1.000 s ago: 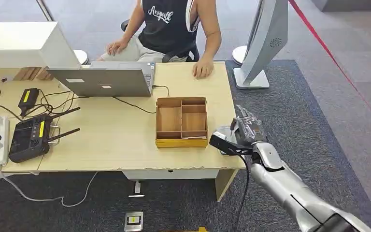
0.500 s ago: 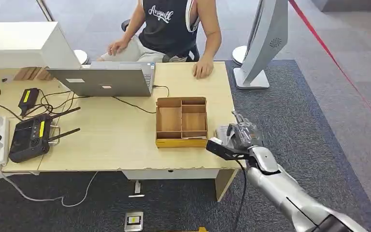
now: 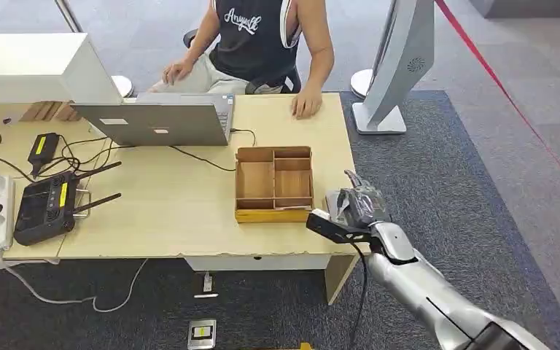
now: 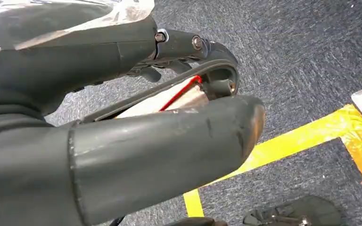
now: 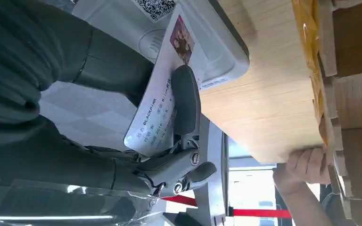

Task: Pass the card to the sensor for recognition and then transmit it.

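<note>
The card [image 5: 162,101] is white, printed with dark text lines — "BLACKPINK" among them — and a small colour picture at one end; it is pinched in the right hand [image 5: 122,136], a dark finger [image 5: 186,101] lying across its face; it hangs tilted just over the sensor [image 5: 207,42] — a flat white pad with a QR sticker, lying at the counter's [image 5: 264,108] edge.
</note>
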Action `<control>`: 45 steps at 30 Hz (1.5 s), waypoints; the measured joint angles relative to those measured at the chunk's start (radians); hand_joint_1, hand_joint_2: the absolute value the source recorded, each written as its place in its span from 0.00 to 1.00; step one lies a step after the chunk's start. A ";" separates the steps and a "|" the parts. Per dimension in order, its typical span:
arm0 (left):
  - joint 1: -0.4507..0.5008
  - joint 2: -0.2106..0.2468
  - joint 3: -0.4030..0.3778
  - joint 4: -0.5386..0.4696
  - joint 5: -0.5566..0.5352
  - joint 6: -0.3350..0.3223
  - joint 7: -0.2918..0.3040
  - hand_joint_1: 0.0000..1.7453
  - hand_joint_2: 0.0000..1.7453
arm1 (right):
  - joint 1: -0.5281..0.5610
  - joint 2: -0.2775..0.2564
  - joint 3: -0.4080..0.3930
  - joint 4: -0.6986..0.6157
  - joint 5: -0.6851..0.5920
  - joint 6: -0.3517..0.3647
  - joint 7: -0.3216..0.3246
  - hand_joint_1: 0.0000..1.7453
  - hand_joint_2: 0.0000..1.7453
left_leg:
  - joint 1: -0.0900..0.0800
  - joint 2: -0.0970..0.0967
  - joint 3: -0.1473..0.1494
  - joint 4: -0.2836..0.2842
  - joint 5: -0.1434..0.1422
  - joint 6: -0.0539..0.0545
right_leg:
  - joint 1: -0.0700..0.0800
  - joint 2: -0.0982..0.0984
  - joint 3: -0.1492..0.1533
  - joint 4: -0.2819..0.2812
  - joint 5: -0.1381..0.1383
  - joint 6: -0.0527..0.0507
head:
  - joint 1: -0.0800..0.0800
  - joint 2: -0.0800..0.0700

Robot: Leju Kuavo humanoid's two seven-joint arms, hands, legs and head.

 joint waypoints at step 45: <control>0.000 0.007 0.000 -0.023 0.016 0.013 -0.005 0.00 0.00 | -0.132 -0.096 -0.037 -0.196 0.094 -0.006 0.069 1.00 1.00 | 0.000 0.001 0.000 0.000 0.000 0.000 | 0.000 0.000 0.000 0.000 0.000 0.000 | 0.000 0.000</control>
